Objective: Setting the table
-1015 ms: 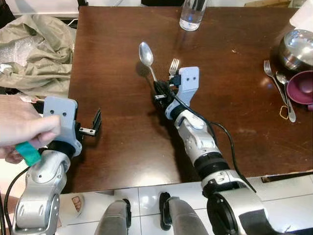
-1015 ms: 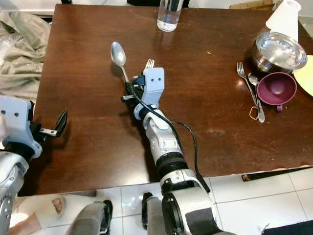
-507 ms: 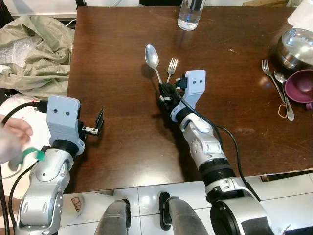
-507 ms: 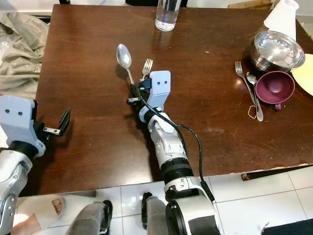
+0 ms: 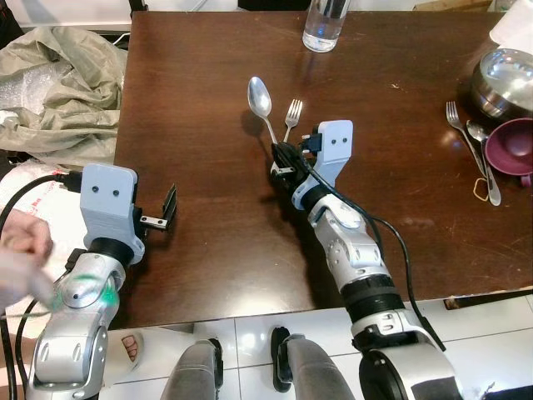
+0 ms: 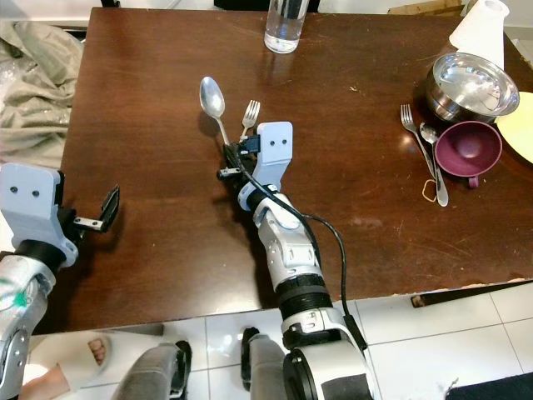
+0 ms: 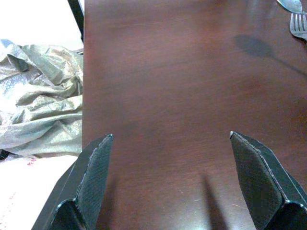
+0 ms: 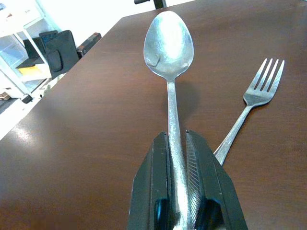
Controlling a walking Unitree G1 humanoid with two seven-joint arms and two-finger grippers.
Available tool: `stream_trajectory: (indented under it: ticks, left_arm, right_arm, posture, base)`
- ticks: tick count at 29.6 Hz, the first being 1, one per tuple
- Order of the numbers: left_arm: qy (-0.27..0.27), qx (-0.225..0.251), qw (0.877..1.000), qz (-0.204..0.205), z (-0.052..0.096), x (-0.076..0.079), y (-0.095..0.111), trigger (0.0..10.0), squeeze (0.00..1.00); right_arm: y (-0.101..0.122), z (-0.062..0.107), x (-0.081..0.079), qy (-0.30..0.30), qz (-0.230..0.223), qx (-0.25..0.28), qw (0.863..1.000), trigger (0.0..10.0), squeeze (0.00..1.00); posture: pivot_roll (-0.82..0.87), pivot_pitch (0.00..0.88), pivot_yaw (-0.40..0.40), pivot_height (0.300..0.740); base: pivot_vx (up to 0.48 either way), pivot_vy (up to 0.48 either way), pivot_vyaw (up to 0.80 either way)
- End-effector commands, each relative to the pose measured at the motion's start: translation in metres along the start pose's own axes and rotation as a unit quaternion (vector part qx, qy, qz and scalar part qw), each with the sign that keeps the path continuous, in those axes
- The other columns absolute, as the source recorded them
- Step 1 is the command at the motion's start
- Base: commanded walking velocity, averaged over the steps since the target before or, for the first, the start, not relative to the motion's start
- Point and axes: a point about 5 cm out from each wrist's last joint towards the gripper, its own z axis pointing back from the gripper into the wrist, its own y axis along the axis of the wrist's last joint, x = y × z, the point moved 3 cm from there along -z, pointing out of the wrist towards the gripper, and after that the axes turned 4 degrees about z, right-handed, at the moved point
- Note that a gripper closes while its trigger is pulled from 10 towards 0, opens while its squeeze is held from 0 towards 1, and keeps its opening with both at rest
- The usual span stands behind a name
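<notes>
- Our right gripper (image 8: 177,191) is out over the middle of the table (image 5: 208,250), fingers pinched tight on the handle of a spoon (image 8: 169,57).
- The spoon sticks straight out past the fingertips, bowl pointing toward the far side of the table. We can't tell if the bowl is touching the wood or sitting just above it.
- A fork (image 8: 249,103) lies on the table just beside the spoon, tines away from us, handle angling in toward the gripper.
- Our left gripper (image 7: 177,187) hangs over the near left edge of the table, fingers spread wide with nothing between them, just bare wood under it.
- Far right of the table we've got a steel bowl (image 6: 472,85), a maroon cup (image 6: 471,148) just in front of it, and a second fork (image 6: 415,137) and second spoon (image 6: 435,162) lying side by side to the cup's left.
- A glass (image 6: 286,23) stands at the far edge, roughly in line with the held spoon.
- Crumpled greenish cloth (image 5: 62,87) sits off the table's left side.
- A person's hand (image 5: 21,258), blurred, is by our left arm at the picture's left edge.
</notes>
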Motion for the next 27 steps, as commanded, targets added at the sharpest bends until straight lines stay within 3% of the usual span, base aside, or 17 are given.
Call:
stream_trajectory:
  ticks: [1,27]
  left_arm:
    - [-0.001,-0.008,1.0,-0.003,0.0,0.0007,-0.0053,10.0,0.0]
    - [-0.001,-0.003,1.0,-0.005,-0.0022,0.0014,-0.0047,10.0,0.0]
  right_arm:
    - [-0.0057,0.0036,-0.0004,-0.002,-0.002,-0.01,1.0,10.0,0.0]
    - [-0.0084,0.0048,0.0005,-0.004,0.006,-0.024,1.0,10.0,0.0]
  posture:
    - [0.04,0.144,0.02,0.74]
    - [0.04,0.131,0.019,0.74]
  base:
    - [0.0,0.0,0.0]
    - [0.0,0.0,0.0]
